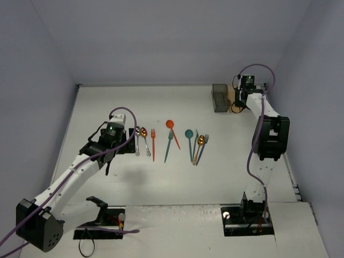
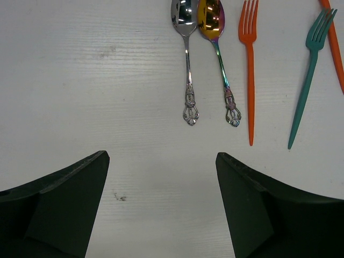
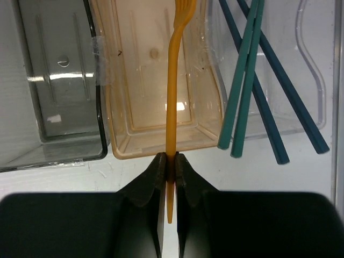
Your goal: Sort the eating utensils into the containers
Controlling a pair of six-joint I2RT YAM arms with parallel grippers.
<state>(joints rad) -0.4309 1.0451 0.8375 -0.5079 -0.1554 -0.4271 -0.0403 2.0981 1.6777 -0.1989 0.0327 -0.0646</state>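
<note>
Right jaws: we see them pinching the fork [image 3: 172, 80] by its handle above the orange-tan bin [image 3: 129, 126].
Left jaws: spread wide, empty, spoons [image 2: 186, 64] beyond.

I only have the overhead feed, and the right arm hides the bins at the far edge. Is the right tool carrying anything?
Observer: Yes. The right tool is shut on the handle of a yellow-orange fork, tines pointing away from it.
Operator: Which bin is it aimed at?
Observer: In the wrist view the fork lines up with the orange-tan bin, the middle of the three.
Operator: Does any bin hold utensils?
Observer: Teal and dark blue chopsticks lie in the clear bin, their ends poking out over its near rim.
</note>
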